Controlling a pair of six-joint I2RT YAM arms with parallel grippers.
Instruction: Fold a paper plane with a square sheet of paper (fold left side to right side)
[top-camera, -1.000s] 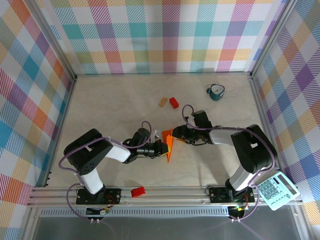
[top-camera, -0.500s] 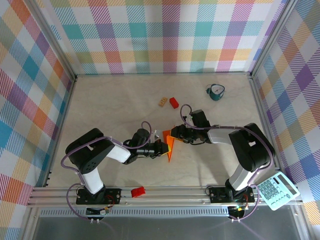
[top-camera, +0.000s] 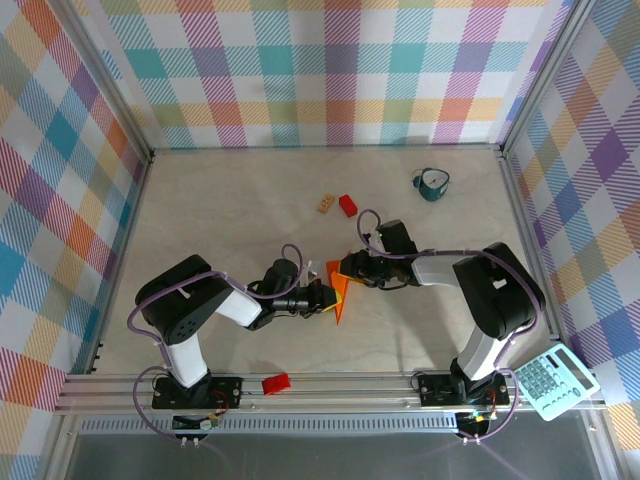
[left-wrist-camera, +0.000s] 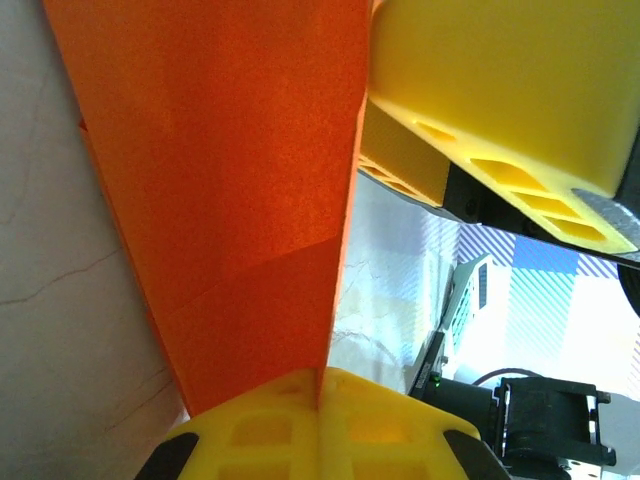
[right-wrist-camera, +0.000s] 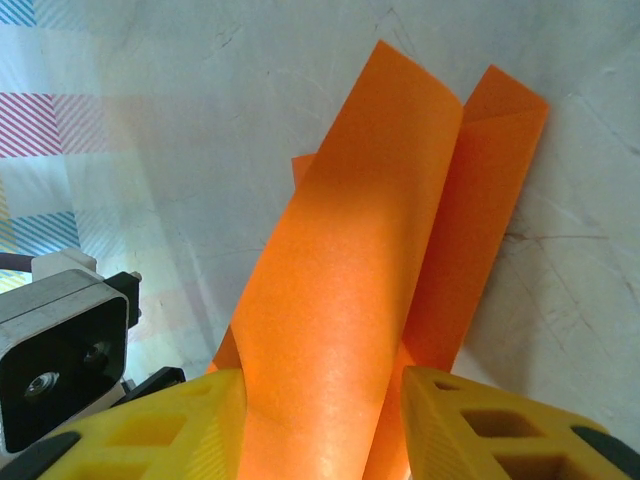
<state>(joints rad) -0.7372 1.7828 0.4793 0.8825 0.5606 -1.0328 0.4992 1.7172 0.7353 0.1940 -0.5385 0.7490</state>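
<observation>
The square sheet of paper (top-camera: 340, 290) is bright orange, folded and standing up off the table between my two grippers. My left gripper (top-camera: 325, 298) is shut on its lower edge; in the left wrist view the sheet (left-wrist-camera: 230, 170) rises from the pinch of the yellow fingertips (left-wrist-camera: 325, 385). My right gripper (top-camera: 346, 268) comes in from the right at the upper part. In the right wrist view a bulging flap of the paper (right-wrist-camera: 350, 270) lies between its parted fingers (right-wrist-camera: 325, 400), touching the left finger (right-wrist-camera: 170, 420), with a narrow gap at the right one.
A small red block (top-camera: 347, 205) and a tan block (top-camera: 326, 204) lie farther back on the table. A teal cup (top-camera: 432, 184) stands at the back right. Another red block (top-camera: 276, 383) sits on the near rail, a calculator (top-camera: 551, 381) at the right.
My right gripper has crept a little to the left onto the paper and its jaws have narrowed. The left gripper keeps its hold and has not moved.
</observation>
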